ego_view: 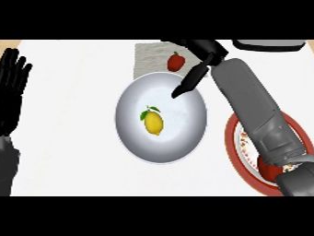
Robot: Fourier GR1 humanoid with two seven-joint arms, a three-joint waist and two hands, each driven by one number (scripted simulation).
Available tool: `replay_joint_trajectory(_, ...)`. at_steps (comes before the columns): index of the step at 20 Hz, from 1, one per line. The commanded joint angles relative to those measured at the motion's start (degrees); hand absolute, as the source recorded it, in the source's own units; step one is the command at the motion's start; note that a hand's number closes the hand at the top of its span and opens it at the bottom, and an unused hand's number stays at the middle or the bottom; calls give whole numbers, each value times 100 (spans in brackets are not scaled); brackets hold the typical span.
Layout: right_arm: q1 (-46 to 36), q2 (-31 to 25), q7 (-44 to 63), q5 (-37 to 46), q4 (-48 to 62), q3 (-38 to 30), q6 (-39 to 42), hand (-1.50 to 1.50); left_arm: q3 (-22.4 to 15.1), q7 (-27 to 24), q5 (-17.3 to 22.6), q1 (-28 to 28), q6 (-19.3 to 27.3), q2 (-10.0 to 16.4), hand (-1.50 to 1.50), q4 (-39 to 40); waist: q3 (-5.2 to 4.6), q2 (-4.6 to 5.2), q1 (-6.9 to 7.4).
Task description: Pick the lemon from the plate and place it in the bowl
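Looking steeply down on a white counter [71, 138], the nearest things are given first. At the near right, a red-rimmed dish [233, 147] is partly covered by the right forearm, which is stretched across it. At the left edge the left hand [6, 92] is held open and resting, fingers up, well apart from everything else. In the middle a pale grey round dish [179, 133] is seen, and the lemon [153, 123] is laid alone near its centre. This dish is the bowl, not the plate. The lemon is bright yellow, smooth and oval, with a small green leaf at its far end. Its long axis is run near to far, slightly tilted. Beyond it, over the dish's far-right rim, the right hand [203, 55] is held open, fingers pointed down, with nothing gripped. The lemon is thus placed nearer than this hand and to its left, and this hand is judged the closer of the two. Farther off, a small red fruit [176, 61] is set on a grey cloth [146, 57].
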Motion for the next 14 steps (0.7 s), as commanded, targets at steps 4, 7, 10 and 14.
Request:
replay_joint_trajectory(4,-356,-1097,-332,-352,934,-649,685,-150,-20,4,-16,-228,-7,8,0,115,5,104,138)
replay_joint_trajectory(7,-386,-1422,-422,-367,1186,-738,889,-150,-38,19,109,-141,-164,24,0,-82,10,143,301)
replay_joint_trajectory(10,-410,-1695,-537,-441,1282,-832,1136,-150,-104,-147,54,-327,-166,-48,0,154,14,235,342)
replay_joint_trajectory(14,-306,-1969,-729,-455,1323,-850,1403,-150,-214,-36,-27,-375,-37,-154,0,26,27,245,404)
